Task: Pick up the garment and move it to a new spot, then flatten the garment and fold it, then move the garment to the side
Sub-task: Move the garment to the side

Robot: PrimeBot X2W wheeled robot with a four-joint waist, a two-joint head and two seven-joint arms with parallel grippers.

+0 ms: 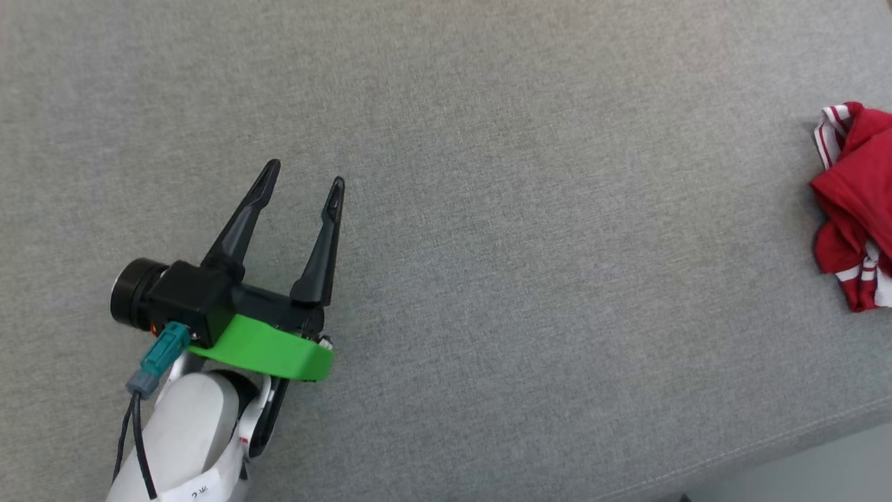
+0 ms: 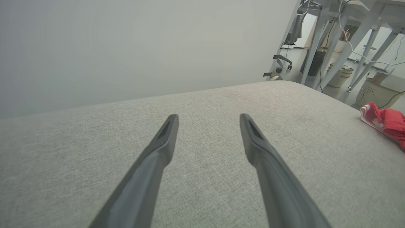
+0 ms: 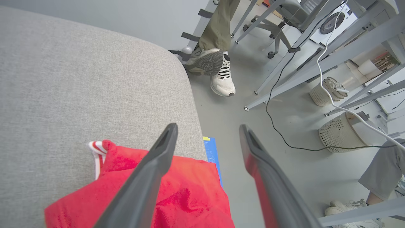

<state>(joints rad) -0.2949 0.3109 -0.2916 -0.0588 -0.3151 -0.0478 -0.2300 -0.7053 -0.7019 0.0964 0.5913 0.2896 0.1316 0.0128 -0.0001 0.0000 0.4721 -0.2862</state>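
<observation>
Spread right gripper point(image 3: 208, 126) hangs over the crumpled garment point(image 3: 190, 186), mostly cropped.

The left gripper point(image 2: 208, 118) hangs over a grey fabric surface point(image 2: 63, 152), its two dark fingers spread wide with bare cloth between them. Well off to the right, at the surface's edge, the garment point(image 2: 387, 123) lies bunched, red with a pale trimmed border. A plain pale wall point(image 2: 126, 47) rises behind the surface. At the upper right stand slanting grey table legs point(image 2: 341, 44), a trailing white cable point(image 2: 357, 52) and a perforated basket point(image 2: 375, 93) on the floor.
</observation>
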